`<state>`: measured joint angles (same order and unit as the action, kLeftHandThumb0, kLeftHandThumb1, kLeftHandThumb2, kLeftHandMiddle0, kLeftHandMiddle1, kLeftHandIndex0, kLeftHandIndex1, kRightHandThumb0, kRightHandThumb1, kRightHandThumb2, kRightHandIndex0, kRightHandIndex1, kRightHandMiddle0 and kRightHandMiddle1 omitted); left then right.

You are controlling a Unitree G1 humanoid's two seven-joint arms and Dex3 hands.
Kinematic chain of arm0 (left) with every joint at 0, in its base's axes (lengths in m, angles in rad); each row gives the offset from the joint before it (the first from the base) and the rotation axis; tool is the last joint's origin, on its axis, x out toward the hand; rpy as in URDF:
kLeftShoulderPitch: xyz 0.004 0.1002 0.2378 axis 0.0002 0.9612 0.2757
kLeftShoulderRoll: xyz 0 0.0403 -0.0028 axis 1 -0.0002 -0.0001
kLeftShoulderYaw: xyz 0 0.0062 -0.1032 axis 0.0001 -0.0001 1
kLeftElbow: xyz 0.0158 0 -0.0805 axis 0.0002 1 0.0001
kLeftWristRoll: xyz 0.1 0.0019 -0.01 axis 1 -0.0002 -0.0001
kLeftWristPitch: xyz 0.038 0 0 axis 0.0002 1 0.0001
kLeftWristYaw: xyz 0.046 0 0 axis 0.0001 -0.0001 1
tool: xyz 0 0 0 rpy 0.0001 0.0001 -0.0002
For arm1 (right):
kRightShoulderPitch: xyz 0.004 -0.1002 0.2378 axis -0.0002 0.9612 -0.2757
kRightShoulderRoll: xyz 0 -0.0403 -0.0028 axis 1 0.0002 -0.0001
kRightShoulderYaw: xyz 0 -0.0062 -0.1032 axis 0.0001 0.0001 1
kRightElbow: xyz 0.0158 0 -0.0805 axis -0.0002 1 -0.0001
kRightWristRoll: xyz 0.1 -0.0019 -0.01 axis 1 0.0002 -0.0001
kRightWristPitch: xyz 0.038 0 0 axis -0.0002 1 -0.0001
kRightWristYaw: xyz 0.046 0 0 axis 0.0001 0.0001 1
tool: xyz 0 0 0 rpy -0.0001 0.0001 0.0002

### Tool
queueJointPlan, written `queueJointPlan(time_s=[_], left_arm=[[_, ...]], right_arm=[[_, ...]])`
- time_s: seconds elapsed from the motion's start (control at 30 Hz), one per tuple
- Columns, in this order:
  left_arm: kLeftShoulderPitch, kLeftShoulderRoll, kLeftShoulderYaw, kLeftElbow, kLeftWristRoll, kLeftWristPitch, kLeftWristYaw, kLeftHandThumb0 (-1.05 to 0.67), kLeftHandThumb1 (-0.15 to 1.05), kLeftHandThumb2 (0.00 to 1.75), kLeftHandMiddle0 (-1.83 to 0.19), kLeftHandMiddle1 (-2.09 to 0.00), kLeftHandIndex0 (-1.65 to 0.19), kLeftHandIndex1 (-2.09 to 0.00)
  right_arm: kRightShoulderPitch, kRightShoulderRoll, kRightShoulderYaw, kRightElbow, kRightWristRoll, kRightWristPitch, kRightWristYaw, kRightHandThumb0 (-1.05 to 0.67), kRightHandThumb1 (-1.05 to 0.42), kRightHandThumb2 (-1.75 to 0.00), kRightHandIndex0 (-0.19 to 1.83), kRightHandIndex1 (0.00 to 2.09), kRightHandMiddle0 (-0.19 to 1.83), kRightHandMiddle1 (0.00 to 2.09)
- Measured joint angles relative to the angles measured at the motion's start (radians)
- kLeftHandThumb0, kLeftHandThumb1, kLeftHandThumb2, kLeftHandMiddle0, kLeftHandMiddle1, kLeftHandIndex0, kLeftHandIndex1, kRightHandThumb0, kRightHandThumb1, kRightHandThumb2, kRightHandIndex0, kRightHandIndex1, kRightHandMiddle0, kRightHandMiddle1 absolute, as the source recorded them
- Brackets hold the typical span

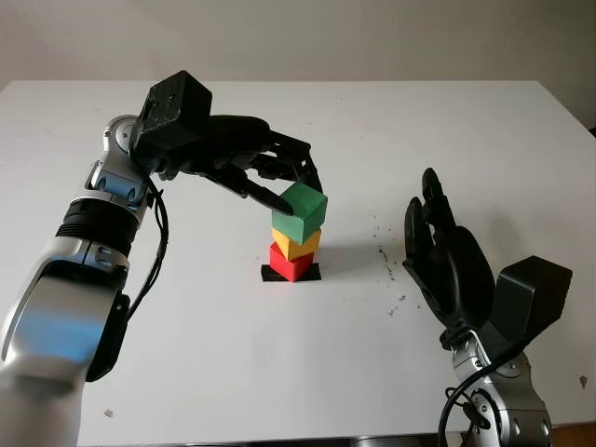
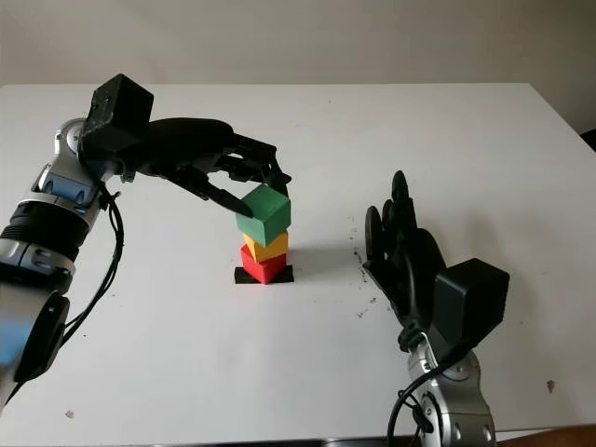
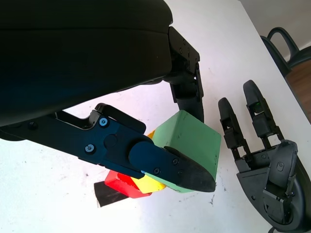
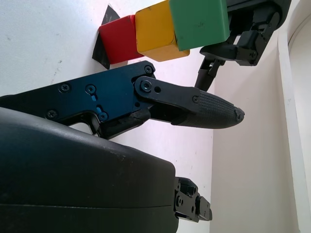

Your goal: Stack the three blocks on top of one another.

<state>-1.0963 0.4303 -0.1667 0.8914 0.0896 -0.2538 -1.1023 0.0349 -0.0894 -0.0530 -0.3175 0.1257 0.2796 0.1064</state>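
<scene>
White desk [image 1: 484,140] spreads under both my arms. My left hand [image 1: 279,182] grips the green block [image 1: 300,211], seating it atop the yellow block [image 1: 296,245], which sits on the red block [image 1: 291,264] over a black marker [image 1: 311,273]. My right hand [image 1: 447,256] hovers released nearby, holding nothing, clear of the stack.

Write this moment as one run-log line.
left hand: shut on green block | green on yellow, yellow on red | right hand: open, right of stack
</scene>
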Motion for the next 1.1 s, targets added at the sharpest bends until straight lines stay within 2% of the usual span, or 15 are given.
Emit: queueJointPlan(time_s=[0.2,0.3,0.37,0.43,0.5,0.63,0.7,0.83,0.87,0.97,1.03,1.1], left_arm=[[0.0,0.0,0.0,0.0,0.007,-0.006,0.014,-0.7,0.98,0.05,-0.17,-0.05,-0.25,-1.18],[0.0,0.0,0.0,0.0,0.011,-0.006,0.017,-0.68,0.97,0.05,-0.15,-0.04,-0.16,-1.17],[0.0,0.001,0.001,0.0,0.01,-0.015,0.014,-0.69,0.97,0.05,-0.1,-0.04,-0.02,-0.89],[0.0,0.001,0.008,0.001,-0.008,-0.037,0.005,-0.67,0.96,0.05,-0.05,-0.04,0.02,-0.58],[0.0,0.003,0.017,-0.002,-0.027,-0.021,-0.009,-0.65,0.93,0.05,0.11,-0.03,0.08,-0.24],[0.0,0.024,0.024,-0.021,-0.047,0.051,-0.016,-0.74,0.92,0.05,0.19,0.0,0.18,-0.03],[0.0,0.042,0.037,-0.046,-0.061,0.088,-0.016,-0.77,0.92,0.05,0.19,0.0,0.19,-0.01],[0.001,0.072,0.071,-0.087,-0.103,0.184,-0.015,-0.69,0.92,0.05,0.19,0.0,0.19,0.0],[0.002,0.076,0.086,-0.094,-0.122,0.21,-0.008,-0.72,0.93,0.06,0.19,0.0,0.19,0.0],[0.017,0.088,0.127,-0.116,-0.145,0.228,0.034,-0.91,1.02,0.12,0.19,0.0,0.19,0.0],[0.047,0.092,0.149,-0.14,-0.159,0.226,0.079,-0.96,1.04,0.42,0.19,0.0,0.19,0.0],[0.096,0.087,0.184,-0.182,-0.184,0.241,0.147,-0.93,1.05,0.62,0.19,0.0,0.19,0.0]], right_arm=[[0.0,0.0,0.0,0.0,0.0,0.0,0.0,-0.73,-1.05,-0.63,-0.19,0.0,-0.19,0.0],[0.0,0.0,0.0,0.0,0.0,0.0,0.003,-0.72,-1.05,-0.64,-0.19,0.0,-0.19,0.0],[0.0,0.0,0.0,0.0,0.0,-0.001,0.005,-0.72,-1.05,-0.64,-0.19,0.0,-0.19,0.0],[0.0,0.0,0.0,0.0,0.0,-0.003,0.007,-0.73,-1.05,-0.63,-0.19,0.0,-0.19,0.0],[0.0,0.0,0.0,0.001,0.0,-0.006,0.012,-0.73,-1.05,-0.63,-0.19,0.0,-0.19,0.0],[0.0,-0.001,-0.001,0.002,0.0,-0.01,0.015,-0.72,-1.05,-0.63,-0.19,0.0,-0.19,0.0],[0.0,-0.001,-0.001,0.002,-0.001,-0.01,0.014,-0.72,-1.05,-0.63,-0.19,0.0,-0.19,0.0],[0.0,-0.001,-0.001,0.003,-0.002,-0.01,0.013,-0.72,-1.05,-0.64,-0.19,0.0,-0.19,0.0],[-0.001,-0.001,-0.001,0.003,-0.001,-0.01,0.013,-0.72,-1.05,-0.63,-0.19,0.0,-0.19,0.0],[-0.001,-0.001,-0.001,0.003,0.002,-0.01,0.016,-0.71,-1.05,-0.63,-0.19,0.0,-0.19,0.0],[-0.003,-0.001,-0.001,0.005,0.002,-0.01,0.019,-0.72,-1.05,-0.63,-0.19,0.0,-0.19,0.0],[-0.005,-0.001,-0.001,0.006,0.001,-0.01,0.018,-0.72,-1.05,-0.63,-0.19,0.0,-0.19,0.0]])
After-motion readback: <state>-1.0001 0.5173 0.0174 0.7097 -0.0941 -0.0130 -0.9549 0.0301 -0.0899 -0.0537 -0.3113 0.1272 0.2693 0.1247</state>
